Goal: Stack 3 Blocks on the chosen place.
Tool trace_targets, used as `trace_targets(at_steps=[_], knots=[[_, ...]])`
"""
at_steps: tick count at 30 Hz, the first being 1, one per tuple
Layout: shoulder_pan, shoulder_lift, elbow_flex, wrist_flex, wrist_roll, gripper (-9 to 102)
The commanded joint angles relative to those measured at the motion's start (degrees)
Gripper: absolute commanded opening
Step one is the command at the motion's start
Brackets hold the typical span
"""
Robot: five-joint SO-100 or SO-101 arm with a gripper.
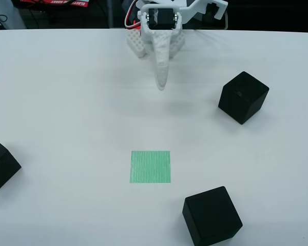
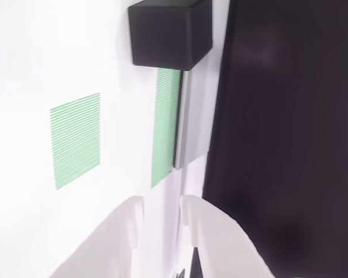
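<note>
surface: white table [image 1: 66,102], flat, no containers on it; all 3 cubes sit straight on the tabletop
green square [image 1: 150,166]: view from above, just below centre; stripes run 12-to-6; bare, no cube on it; no long axis, sides about equal
right block [image 1: 243,97]: at 2 o'clock from the green square, well apart; turned so a corner points toward 6; upright, flat on table
lower block [image 1: 211,216]: at 5 o'clock from the green square, near but not touching; slightly rotated, top face tilted counter-clockwise in plan
left block [image 1: 0,163]: at 9 o'clock from the green square, well apart, cut by the frame edge; corner points toward 3
gripper [image 1: 161,82]: view from above, at 12 o'clock from the green square, apart from it, tip pointing toward 6; long axis 12-to-6
gripper state: view riding on the gripper shows 2 white fingers [image 2: 122,231] with a narrow gap between, nothing held
wrist view extras: 1 black cube [image 2: 165,32] at 12 o'clock, 2 green striped patches at 10 and centre; cannot tell which cube it is
arm base [image 1: 143,43]: white, at 12 o'clock edge of table
</note>
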Motion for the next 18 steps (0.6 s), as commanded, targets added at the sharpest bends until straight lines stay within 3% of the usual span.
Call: trace_targets(at_steps=[1, 7, 15, 18], knots=[[-0.3, -12.0, -11.3, -2.0, -0.3, 6], [2.8, -37.1, -28.2, -3.1, -0.4, 11], [2.2, -57.5, -44.1, -2.5, -0.4, 21], [2.0, -64.2, -49.4, -0.7, -0.4, 29]])
